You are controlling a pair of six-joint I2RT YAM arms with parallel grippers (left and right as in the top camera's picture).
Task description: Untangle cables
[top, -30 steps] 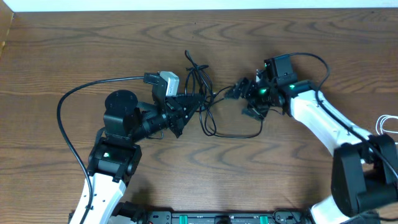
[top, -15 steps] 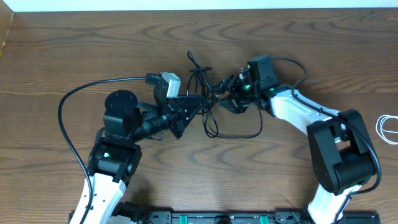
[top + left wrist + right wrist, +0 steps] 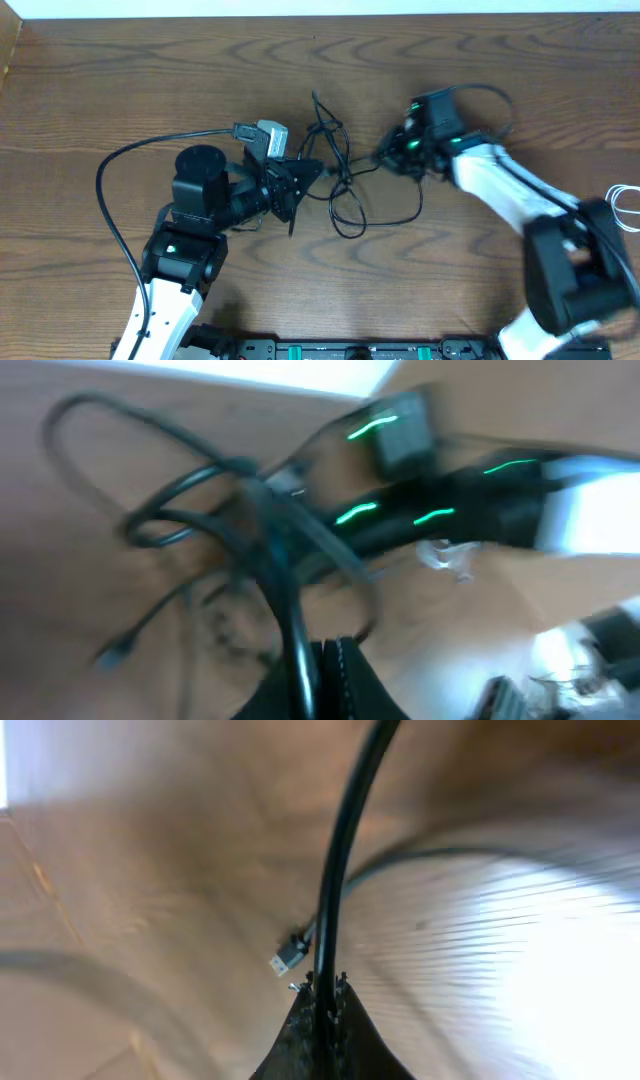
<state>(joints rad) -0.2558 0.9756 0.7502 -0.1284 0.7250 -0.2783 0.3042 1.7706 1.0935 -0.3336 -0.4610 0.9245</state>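
Wooden table [image 3: 480, 290], two grippers, one knot of black cables [image 3: 340, 176] at its centre.
The left gripper [image 3: 316, 169] pinched a strand at the knot's 9 o'clock, and the right gripper [image 3: 384, 158] pinched one at 3 o'clock. A white cable [image 3: 625, 205] lay at the table's 3 o'clock edge.

**Two white-and-black arms, green lights lit**

On my screen the left arm [image 3: 160, 305] has a white lower shell, round black motor housings and a small green light near its base. A grey camera block [image 3: 270, 133] sits at its wrist, fed by a thick black wire [image 3: 105, 185]. The right arm [image 3: 500, 190] matches it, with a white link, black joints, green lights [image 3: 412, 146] at the wrist and its own black lead [image 3: 495, 98]. I see the left gripper [image 3: 328, 660] and the right gripper [image 3: 322, 1010] as dark, tapered wedges.
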